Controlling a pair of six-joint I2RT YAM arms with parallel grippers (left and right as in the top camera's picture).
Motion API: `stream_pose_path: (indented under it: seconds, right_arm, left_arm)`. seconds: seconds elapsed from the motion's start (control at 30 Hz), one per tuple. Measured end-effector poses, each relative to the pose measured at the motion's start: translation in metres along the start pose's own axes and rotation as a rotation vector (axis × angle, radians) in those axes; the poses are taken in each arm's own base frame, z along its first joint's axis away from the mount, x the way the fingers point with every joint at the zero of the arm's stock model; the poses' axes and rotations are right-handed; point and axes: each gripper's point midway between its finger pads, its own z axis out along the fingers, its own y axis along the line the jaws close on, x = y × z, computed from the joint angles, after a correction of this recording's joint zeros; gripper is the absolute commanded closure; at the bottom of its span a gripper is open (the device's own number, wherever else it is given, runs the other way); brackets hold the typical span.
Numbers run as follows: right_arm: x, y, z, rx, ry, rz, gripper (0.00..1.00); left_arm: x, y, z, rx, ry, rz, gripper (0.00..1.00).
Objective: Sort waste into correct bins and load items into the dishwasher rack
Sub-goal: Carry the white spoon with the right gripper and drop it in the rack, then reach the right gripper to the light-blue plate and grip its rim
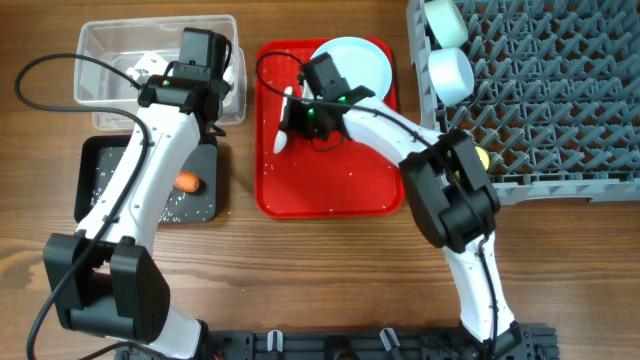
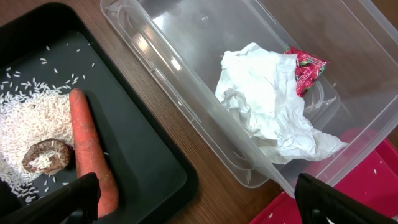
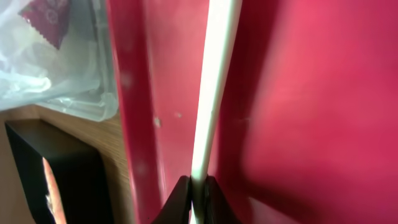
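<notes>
My right gripper (image 1: 297, 108) is shut on the white spoon (image 3: 211, 93) over the red tray (image 1: 330, 195); the spoon also shows in the overhead view (image 1: 283, 132). My left gripper (image 2: 199, 202) is open and empty above the gap between the black tray (image 2: 143, 155) and the clear tub (image 2: 186, 74). The tub holds a crumpled white napkin (image 2: 267, 106) and a red wrapper (image 2: 306, 68). The black tray holds the carrot (image 2: 90, 149), a brown food lump (image 2: 46, 155) and rice grains (image 2: 25, 118). The pale blue plate (image 1: 360, 65) lies on the red tray. Two bowls (image 1: 450, 70) and a yellow cup (image 1: 483, 157) sit in the grey rack (image 1: 560, 100).
The rack fills the right side of the table. The red tray lies between the bins and the rack. A few rice grains lie on the red tray.
</notes>
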Motion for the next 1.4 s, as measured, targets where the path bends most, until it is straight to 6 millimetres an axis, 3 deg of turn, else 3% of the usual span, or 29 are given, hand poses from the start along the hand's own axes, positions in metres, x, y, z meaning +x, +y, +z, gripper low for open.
stream_pose_path:
  seconds: [0.07, 0.13, 0.23, 0.27, 0.33, 0.43, 0.5, 0.57, 0.63, 0.67, 0.73, 0.8, 0.9, 1.07, 1.1, 1.13, 1.17, 1.2, 1.4]
  right_arm:
    - [-0.007, -0.013, -0.018, 0.024, 0.006, -0.032, 0.96]
    - [-0.019, -0.023, -0.057, 0.049, -0.004, -0.109, 0.96]
    - [-0.035, -0.005, -0.115, 0.036, -0.074, -0.253, 0.96]
    - [-0.038, 0.013, -0.144, 0.02, -0.12, -0.331, 0.96]
    - [-0.04, 0.04, -0.182, -0.003, -0.192, -0.422, 0.96]
    - [-0.052, 0.037, -0.228, 0.051, -0.295, -0.359, 0.96]
    - [-0.065, 0.015, -0.257, 0.095, -0.352, -0.275, 0.96]
    - [-0.082, -0.036, -0.297, 0.165, -0.41, -0.104, 0.96]
    - [-0.088, -0.084, -0.325, 0.222, -0.436, 0.051, 0.96]
    - [-0.087, -0.122, -0.347, 0.263, -0.454, 0.166, 0.95]
    - [-0.081, -0.175, -0.379, 0.328, -0.486, 0.34, 0.96]
    - [-0.062, -0.217, -0.391, 0.39, -0.482, 0.517, 0.96]
    - [-0.035, -0.252, -0.389, 0.447, -0.463, 0.729, 0.96]
    - [0.001, -0.279, -0.365, 0.518, -0.431, 0.967, 0.96]
    - [0.002, -0.281, -0.366, 0.531, -0.44, 0.984, 0.91]
    - [0.002, -0.283, -0.367, 0.538, -0.447, 0.993, 0.56]
    - [0.002, -0.284, -0.368, 0.548, -0.454, 0.999, 0.35]
    - [0.0, -0.285, -0.369, 0.55, -0.465, 0.991, 0.27]
    - [-0.02, -0.282, -0.371, 0.527, -0.482, 0.813, 0.23]
  left_arm:
    - [0.0, 0.0, 0.0, 0.0, 0.0, 0.0, 0.0]
    - [0.0, 0.0, 0.0, 0.0, 0.0, -0.001, 0.0]
    - [0.0, 0.0, 0.0, 0.0, 0.0, -0.001, 0.0]
    - [0.0, 0.0, 0.0, 0.0, 0.0, -0.001, 0.0]
    - [0.0, 0.0, 0.0, 0.0, 0.0, -0.001, 0.0]
    - [0.0, 0.0, 0.0, 0.0, 0.0, 0.0, 0.0]
    - [0.0, 0.0, 0.0, 0.0, 0.0, -0.001, 0.0]
    - [0.0, 0.0, 0.0, 0.0, 0.0, -0.001, 0.0]
    - [0.0, 0.0, 0.0, 0.0, 0.0, 0.0, 0.0]
    - [0.0, 0.0, 0.0, 0.0, 0.0, 0.0, 0.0]
    - [0.0, 0.0, 0.0, 0.0, 0.0, 0.0, 0.0]
    - [0.0, 0.0, 0.0, 0.0, 0.0, 0.0, 0.0]
    - [0.0, 0.0, 0.0, 0.0, 0.0, 0.0, 0.0]
    - [0.0, 0.0, 0.0, 0.0, 0.0, 0.0, 0.0]
    - [0.0, 0.0, 0.0, 0.0, 0.0, -0.001, 0.0]
    - [0.0, 0.0, 0.0, 0.001, 0.0, -0.001, 0.0]
    - [0.0, 0.0, 0.0, 0.0, 0.0, 0.0, 0.0]
    - [0.0, 0.0, 0.0, 0.0, 0.0, 0.0, 0.0]
    - [0.0, 0.0, 0.0, 0.0, 0.0, 0.0, 0.0]
